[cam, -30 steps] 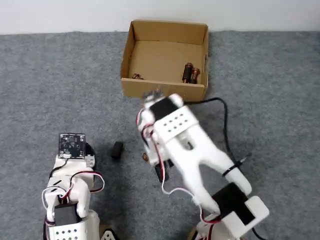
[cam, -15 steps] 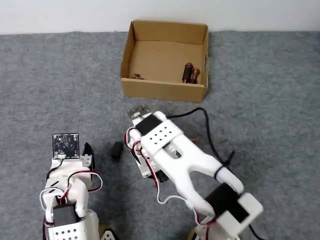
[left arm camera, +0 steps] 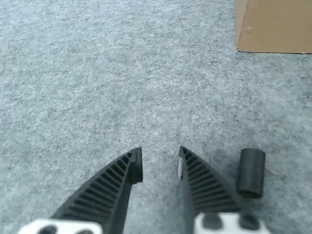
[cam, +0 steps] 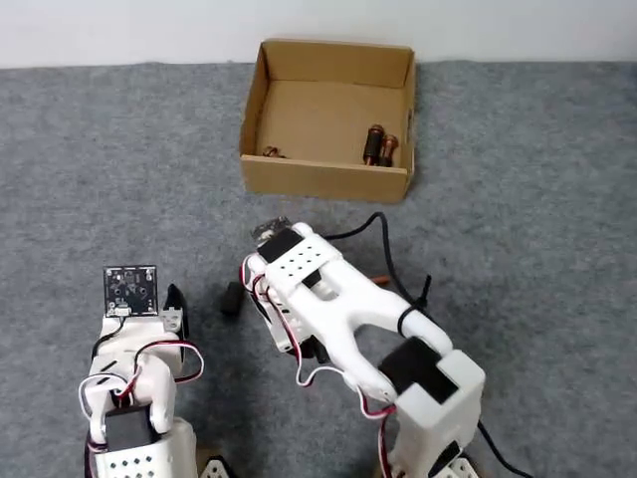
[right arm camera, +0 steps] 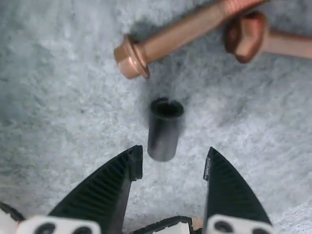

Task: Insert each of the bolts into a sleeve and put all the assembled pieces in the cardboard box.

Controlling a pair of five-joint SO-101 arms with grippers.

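Bench: right claw [right arm camera: 172, 158] open at one sleeve [right arm camera: 165, 129], two bolts [right arm camera: 180, 31]; left claw [left arm camera: 159, 156] open beside one sleeve [left arm camera: 251, 171]; box [cam: 323, 179], at least three pieces [cam: 378, 146].

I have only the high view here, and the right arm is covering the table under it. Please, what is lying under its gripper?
Observer: A black sleeve lies on the carpet, just ahead of the right gripper, whose fingers are open around nothing.
Operator: Thank you. Is there a bolt inside this sleeve?
Observer: No. The sleeve's far end shows hollow. One bolt lies loose beyond it, with its head nearest the sleeve, and a second bolt lies beside that one.
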